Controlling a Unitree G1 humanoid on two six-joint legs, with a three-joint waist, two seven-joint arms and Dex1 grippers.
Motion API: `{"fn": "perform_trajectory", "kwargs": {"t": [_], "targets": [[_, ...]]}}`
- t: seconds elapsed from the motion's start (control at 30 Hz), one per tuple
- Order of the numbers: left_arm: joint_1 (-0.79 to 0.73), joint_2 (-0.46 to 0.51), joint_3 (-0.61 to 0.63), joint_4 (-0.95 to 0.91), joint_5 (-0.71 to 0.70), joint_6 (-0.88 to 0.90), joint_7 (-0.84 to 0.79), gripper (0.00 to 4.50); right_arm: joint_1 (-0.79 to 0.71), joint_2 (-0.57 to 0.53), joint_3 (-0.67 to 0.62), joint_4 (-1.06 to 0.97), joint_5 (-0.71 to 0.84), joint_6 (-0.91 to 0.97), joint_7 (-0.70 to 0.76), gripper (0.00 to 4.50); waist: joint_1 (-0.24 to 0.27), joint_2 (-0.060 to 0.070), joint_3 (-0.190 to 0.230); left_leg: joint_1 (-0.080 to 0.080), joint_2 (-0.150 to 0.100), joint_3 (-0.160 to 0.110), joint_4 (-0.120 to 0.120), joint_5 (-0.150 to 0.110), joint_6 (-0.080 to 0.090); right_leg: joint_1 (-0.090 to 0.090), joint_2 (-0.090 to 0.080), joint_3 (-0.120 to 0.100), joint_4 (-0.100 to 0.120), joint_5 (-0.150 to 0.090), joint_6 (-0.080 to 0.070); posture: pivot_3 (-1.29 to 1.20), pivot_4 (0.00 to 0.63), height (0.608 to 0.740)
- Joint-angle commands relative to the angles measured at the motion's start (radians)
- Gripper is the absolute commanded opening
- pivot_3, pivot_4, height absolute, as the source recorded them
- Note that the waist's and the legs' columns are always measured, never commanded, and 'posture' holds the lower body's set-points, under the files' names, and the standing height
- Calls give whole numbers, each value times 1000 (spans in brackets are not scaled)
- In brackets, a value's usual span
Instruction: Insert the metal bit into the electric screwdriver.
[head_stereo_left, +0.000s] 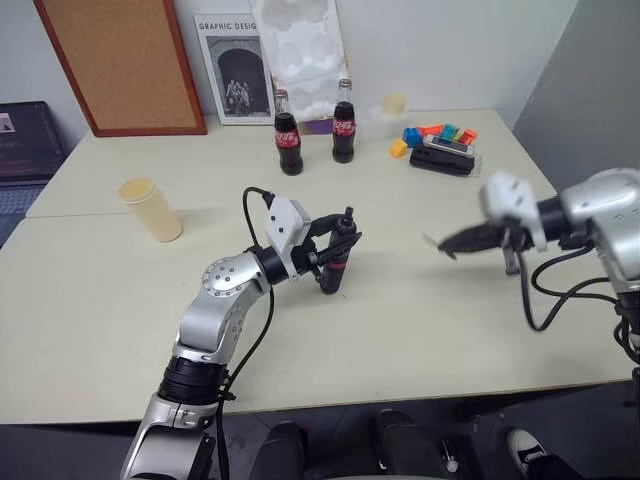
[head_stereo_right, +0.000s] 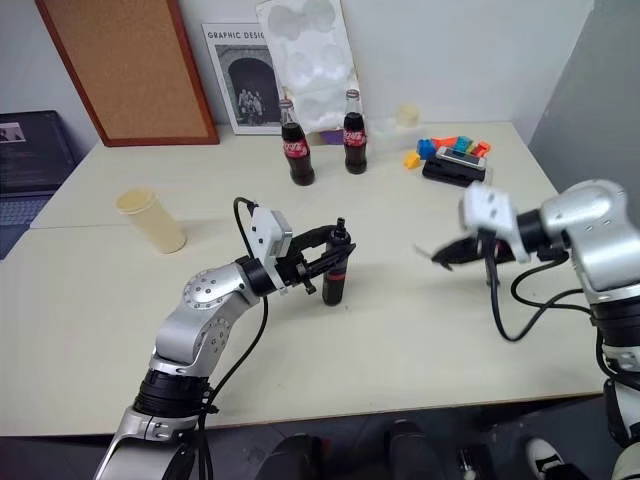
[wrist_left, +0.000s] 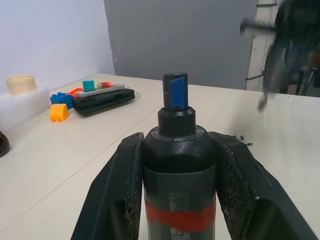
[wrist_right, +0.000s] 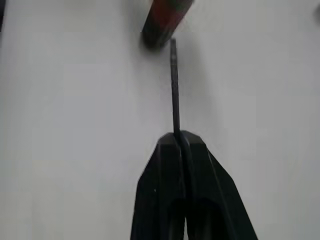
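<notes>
Right wrist view: right hand (wrist_right: 181, 142) seemingly pinches metal bit (wrist_right: 174, 85).

A pale table (head_stereo_left: 420, 330) carries two cola bottles (head_stereo_left: 316, 128) near its far edge; coloured blocks (head_stereo_left: 432, 134) and a black case (head_stereo_left: 445, 158) toward the far right corner; a yellow cup (head_stereo_left: 150, 208) standing near the left edge.

Grips the electric screwdriver (wrist_left: 179, 170) upright between both black fingers (wrist_left: 117, 195) of the left gripper (wrist_left: 180, 187). Shows coloured blocks (wrist_left: 75, 97) well beyond the screwdriver.
</notes>
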Motion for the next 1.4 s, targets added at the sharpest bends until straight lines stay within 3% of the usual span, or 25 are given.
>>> {"fn": "perform_trajectory", "kwargs": {"t": [0.03,0.2,0.37,0.53,0.83,1.4], "targets": [[20,31,4,35,4,33,-18,1674,-100,127,-317,-99,231,526,-269,39,5,0,0,0,-1,0,0,0,0,0,0,0,0,0,0,0,150,740],[3,37,-2,50,-1,32,-29,1674,-190,373,-566,-219,288,794,-519,39,10,1,-1,-2,-1,0,-1,0,0,-1,0,0,-2,0,0,0,150,740],[-11,39,-8,59,0,29,-43,1674,-173,519,-606,-345,320,805,-653,39,10,5,-2,-8,0,0,-4,0,0,-5,1,-2,-7,2,3,0,150,740],[-14,42,-8,63,-1,28,-48,1674,-139,548,-562,-396,346,756,-715,39,9,6,-3,-19,0,0,-3,0,1,-16,1,-2,-7,5,7,0,150,740],[-20,38,-12,61,5,31,-44,1674,-80,599,-416,-479,348,581,-830,39,7,7,-4,-18,0,1,-4,0,1,-16,2,-1,-7,5,7,0,150,740],[-20,29,-23,61,8,31,-37,1674,-10,530,-188,-404,380,315,-751,39,7,7,-4,-18,0,1,-4,0,1,-16,1,-2,-8,5,7,0,150,740]]}}
